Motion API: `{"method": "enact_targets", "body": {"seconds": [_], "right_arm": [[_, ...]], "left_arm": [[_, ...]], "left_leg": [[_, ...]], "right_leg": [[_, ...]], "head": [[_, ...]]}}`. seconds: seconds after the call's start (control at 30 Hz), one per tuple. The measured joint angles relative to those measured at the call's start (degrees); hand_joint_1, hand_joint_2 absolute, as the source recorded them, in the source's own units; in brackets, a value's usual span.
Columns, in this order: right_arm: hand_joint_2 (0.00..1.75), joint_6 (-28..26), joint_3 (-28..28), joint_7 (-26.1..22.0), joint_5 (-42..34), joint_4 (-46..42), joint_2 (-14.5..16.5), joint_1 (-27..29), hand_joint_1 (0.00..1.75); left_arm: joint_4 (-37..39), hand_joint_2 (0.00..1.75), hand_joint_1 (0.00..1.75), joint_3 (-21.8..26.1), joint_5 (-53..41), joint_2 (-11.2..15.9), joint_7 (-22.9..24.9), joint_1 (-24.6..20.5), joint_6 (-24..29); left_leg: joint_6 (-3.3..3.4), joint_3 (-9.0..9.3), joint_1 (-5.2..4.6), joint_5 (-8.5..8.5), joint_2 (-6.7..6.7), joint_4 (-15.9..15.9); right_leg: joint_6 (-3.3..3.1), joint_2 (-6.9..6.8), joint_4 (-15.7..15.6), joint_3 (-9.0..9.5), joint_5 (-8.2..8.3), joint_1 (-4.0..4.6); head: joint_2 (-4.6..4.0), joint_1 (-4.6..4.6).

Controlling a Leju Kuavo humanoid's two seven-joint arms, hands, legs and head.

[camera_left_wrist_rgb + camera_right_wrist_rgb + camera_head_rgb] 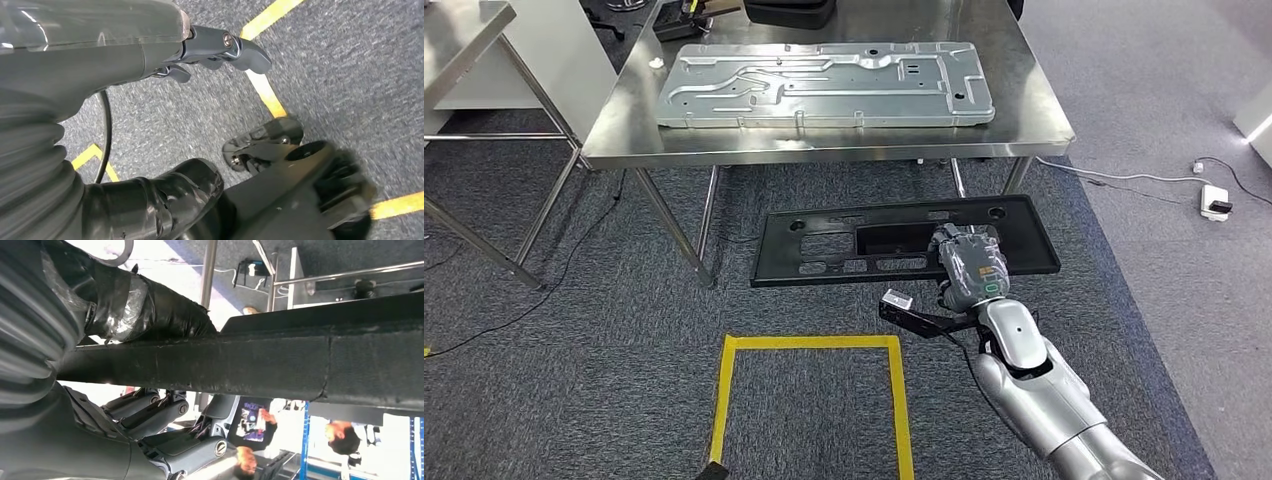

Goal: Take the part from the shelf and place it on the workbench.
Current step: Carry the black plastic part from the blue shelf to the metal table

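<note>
The part is a long flat black panel (824, 245) with cut-outs. My right hand (969, 265) grips it near its right end and holds it level above the carpet, just in front of the steel workbench (824, 152) and lower than its top. In the right wrist view the part's edge (250, 365) runs between the taped thumb (150, 305) and the fingers (150, 410). My left hand (150, 45) hangs over the floor, fingers apart with nothing in them.
A large silver stamped metal panel (824, 85) covers most of the workbench top. A yellow tape square (814, 345) marks the carpet in front. A second steel table (464, 30) stands at the left and a power strip (1214, 200) at the right. Two people (250, 425) stand by a blue shelf frame (305, 440).
</note>
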Motion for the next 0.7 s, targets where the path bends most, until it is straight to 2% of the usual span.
{"method": "enact_targets", "body": {"seconds": [0.03,0.1,0.17,0.2,0.27,0.33,0.37,0.43,0.47,0.5,0.53,0.57,0.6,0.63,0.67,0.7], "right_arm": [[1.75,0.0,0.0,0.0,0.0,0.0,0.0,0.1,1.75],[1.75,0.0,0.1,0.0,0.0,0.1,0.1,0.1,1.75],[1.75,0.0,0.1,0.0,-0.1,0.1,0.2,0.1,1.75],[1.75,0.0,0.1,0.0,-0.1,0.1,0.2,0.1,1.75],[1.75,0.0,0.2,-0.1,-0.1,0.2,0.3,0.1,1.75],[1.75,0.0,0.2,-0.1,-0.1,0.2,0.3,0.2,1.75],[1.75,-0.1,0.2,-0.1,-0.1,0.2,0.3,0.2,1.75],[1.75,-0.1,0.3,-0.1,-0.2,0.2,0.3,0.3,1.75],[1.75,-0.1,0.3,-0.1,-0.2,0.3,0.3,0.5,1.75],[1.75,-0.1,0.4,-0.1,-0.2,0.4,0.3,0.7,1.75],[1.75,-0.1,0.4,-0.1,-0.2,0.5,0.3,0.9,1.75],[1.75,-0.1,0.5,-0.1,-0.2,0.5,0.3,1.0,1.75],[1.75,-0.1,0.5,-0.1,-0.2,0.6,0.3,1.0,1.75],[1.75,-0.2,0.5,-0.1,-0.2,0.6,0.3,0.9,1.75],[1.75,-0.3,0.5,-0.1,-0.2,0.6,0.3,0.9,1.75],[1.75,-0.3,0.5,-0.1,-0.2,0.6,0.4,1.0,1.75]], "left_arm": [[0.0,1.75,0.00,0.0,0.0,0.0,0.0,0.0,0.0],[0.0,1.75,0.00,0.0,-0.1,0.0,0.0,0.0,0.0],[0.0,1.75,0.00,0.0,-0.1,0.1,-0.1,-0.1,0.0],[0.0,1.75,0.00,0.0,-0.1,0.1,-0.1,-0.1,0.0],[0.0,1.75,0.00,0.0,-0.1,0.1,-0.2,0.0,-0.1],[0.0,1.75,0.00,0.0,-0.2,0.0,-0.3,0.0,-0.1],[0.0,1.75,0.00,0.0,-0.2,0.0,-0.3,0.0,-0.2],[0.0,1.75,0.00,0.0,-0.2,0.0,-0.5,0.0,-0.2],[0.0,1.75,0.00,0.0,-0.2,0.0,-0.5,0.0,-0.2],[0.0,1.75,0.00,0.0,-0.2,0.0,-0.5,0.0,-0.2],[0.0,1.75,0.00,0.0,-0.2,0.0,-0.5,0.0,-0.3],[0.0,1.75,0.00,0.0,-0.3,0.0,-0.6,0.0,-0.3],[0.0,1.75,0.00,-0.1,-0.3,0.0,-0.6,0.1,-0.3],[0.0,1.75,0.00,-0.1,-0.3,0.0,-0.6,0.0,-0.3],[0.0,1.75,0.00,-0.1,-0.3,0.0,-0.6,0.0,-0.3],[0.0,1.75,0.00,-0.1,-0.4,0.0,-0.6,0.0,-0.3]], "left_leg": [[0.10,0.50,-0.01,1.13,0.00,-1.0],[0.60,4.09,-0.07,4.76,0.01,-8.4],[1.14,7.19,-0.31,6.73,0.00,-14.7],[1.34,7.73,-0.45,6.83,-0.02,-15.9],[1.74,7.83,-0.50,7.02,-0.05,-16.2],[2.41,8.03,-0.27,7.36,-0.03,-16.8],[2.76,8.13,-0.13,7.50,0.00,-17.0],[3.16,8.15,-0.13,7.52,0.02,-17.1],[3.23,8.16,-0.14,7.47,0.01,-17.0],[3.24,8.19,-0.13,7.39,-0.03,-17.0],[3.20,8.23,-0.12,7.28,-0.08,-16.9],[3.10,8.31,-0.10,7.10,-0.15,-16.7],[2.91,8.40,-0.09,6.86,-0.20,-16.6],[2.66,8.41,-0.20,6.59,-0.23,-16.3],[2.36,8.41,-0.28,6.36,-0.24,-16.2],[2.07,8.41,-0.36,6.21,-0.23,-16.1]], "right_leg": [[0.00,0.01,0.1,-0.01,-0.03,0.06],[0.12,0.06,0.3,0.00,-0.15,0.14],[0.53,0.11,0.5,-0.10,-0.25,0.35],[0.81,0.11,0.5,-0.16,-0.24,0.43],[1.45,0.12,0.3,-0.22,-0.17,0.48],[2.06,0.14,1.4,-0.72,-1.04,0.38],[2.32,0.16,3.5,-1.69,-2.36,0.29],[2.69,0.16,10.5,-5.00,-5.81,0.09],[2.85,0.15,13.9,-6.73,-7.01,0.00],[2.98,0.14,15.7,-7.73,-7.15,-0.10],[3.04,0.13,15.5,-7.80,-6.27,-0.20],[3.03,0.12,12.9,-6.65,-4.35,-0.31],[2.92,0.10,8.9,-4.86,-2.29,-0.39],[2.78,0.09,5.2,-3.05,-0.92,-0.32],[2.57,0.11,2.4,-1.66,-0.11,-0.20],[2.34,0.14,1.1,-1.03,-0.11,-0.04]], "head": [[0.00,0.01],[0.00,0.00],[0.00,0.02],[0.00,0.03],[0.00,0.02],[0.00,0.04],[0.00,0.07],[0.00,0.08],[0.00,0.07],[0.00,0.08],[0.00,0.08],[0.00,0.08],[0.00,0.09],[0.00,0.09],[0.00,0.08],[0.00,0.07]]}}
